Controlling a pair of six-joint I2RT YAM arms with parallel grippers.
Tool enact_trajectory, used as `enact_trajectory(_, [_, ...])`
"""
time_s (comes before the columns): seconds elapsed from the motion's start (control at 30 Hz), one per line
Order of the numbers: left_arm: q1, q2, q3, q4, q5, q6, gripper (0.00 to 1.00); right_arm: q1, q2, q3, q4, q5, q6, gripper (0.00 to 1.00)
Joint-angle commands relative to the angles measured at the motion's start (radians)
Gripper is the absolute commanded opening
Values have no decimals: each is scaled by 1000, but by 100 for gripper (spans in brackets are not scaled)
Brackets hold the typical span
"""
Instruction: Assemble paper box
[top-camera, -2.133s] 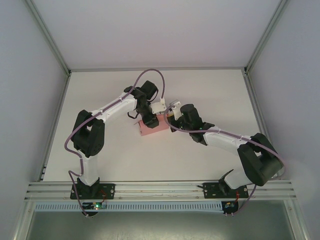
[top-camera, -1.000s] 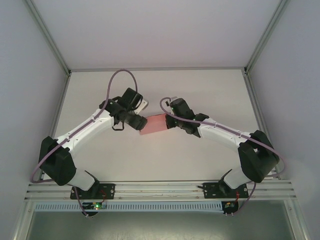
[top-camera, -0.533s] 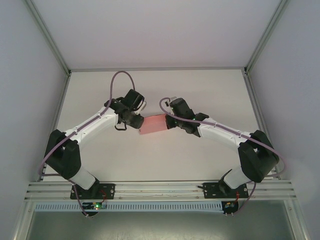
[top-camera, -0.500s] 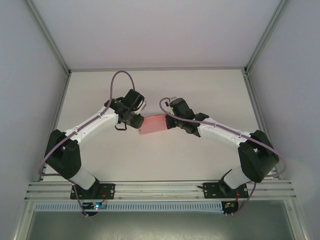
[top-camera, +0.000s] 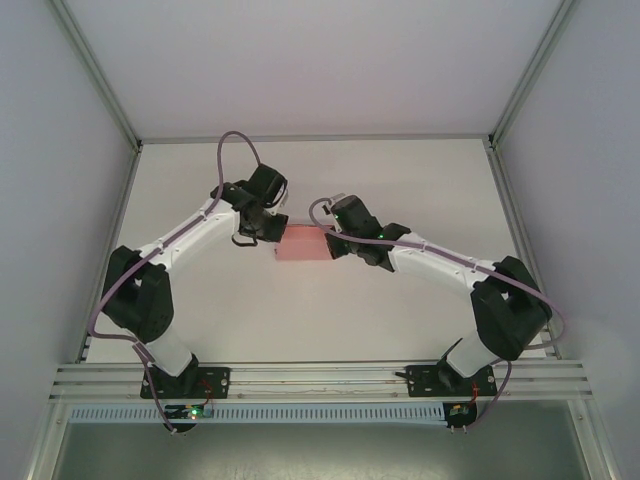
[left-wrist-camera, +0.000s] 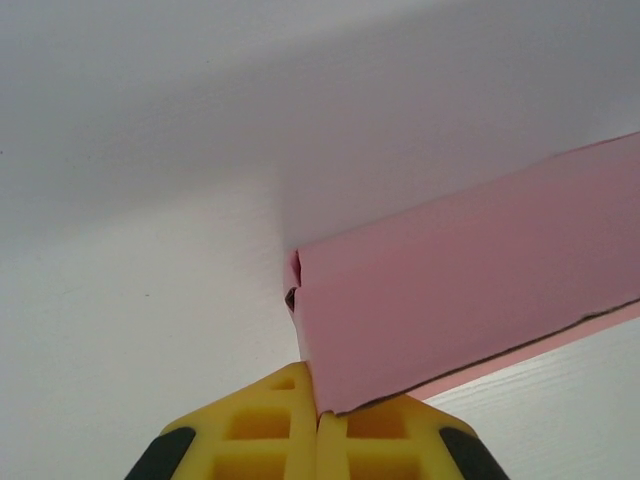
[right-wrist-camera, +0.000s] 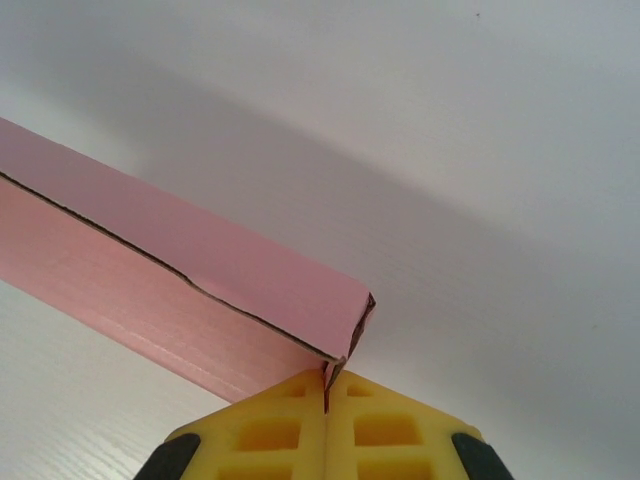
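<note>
The pink paper box hangs between my two grippers over the middle of the white table. My left gripper is shut on its left end. In the left wrist view the yellow pads pinch a corner of the pink paper box. My right gripper is shut on the right end. The right wrist view has its yellow pads clamped on a thin edge of the paper box, whose corner looks dark and crumpled by the pads.
The white table spreads around the box. Metal frame posts and grey walls close off the left, right and back sides. Both arm bases sit on the rail at the near edge.
My left gripper swung from above the box to its left end and shut on it. The box has turned level and shifted slightly toward the back between both grippers.
</note>
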Motion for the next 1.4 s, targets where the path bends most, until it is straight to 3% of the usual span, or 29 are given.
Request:
enact_trajectory(0.0, [28, 8, 35, -54, 101, -50, 0, 21, 50, 17, -128, 82, -43, 0])
enact_trajectory(0.23, [146, 29, 72, -80, 451, -126, 0, 25, 48, 52, -160, 130, -88, 0])
enact_trajectory(0.27, [155, 31, 88, -102, 429, -139, 0, 25, 49, 55, -159, 125, -81, 0])
enact_trajectory(0.3, [153, 27, 96, -115, 422, -126, 0, 17, 52, 54, -156, 121, -75, 11])
enact_trajectory(0.33, [152, 22, 93, -111, 440, -115, 0, 24, 49, 55, -147, 122, -64, 13])
enact_trajectory(0.4, [152, 17, 73, -79, 445, -136, 0, 22, 41, 56, -122, 109, -43, 4])
enact_trajectory(0.57, [156, 69, 92, -80, 470, -167, 0, 21, 45, 56, -91, 17, -49, 0])
enact_trajectory(0.73, [155, 88, 85, -155, 249, -101, 0, 16, 59, 42, -95, 33, -38, 0])
enact_trajectory(1.1, [61, 64, -149, 67, 124, -71, 0, 1, 80, -8, -50, 9, -3, 0])
enact_trajectory(1.23, [29, 55, -243, 160, 163, -92, 0, 0, 46, -59, 14, -29, 32, 0])
enact_trajectory(1.37, [-14, 36, -279, 188, 104, -95, 0, -7, -16, -111, 100, -75, 64, 2])
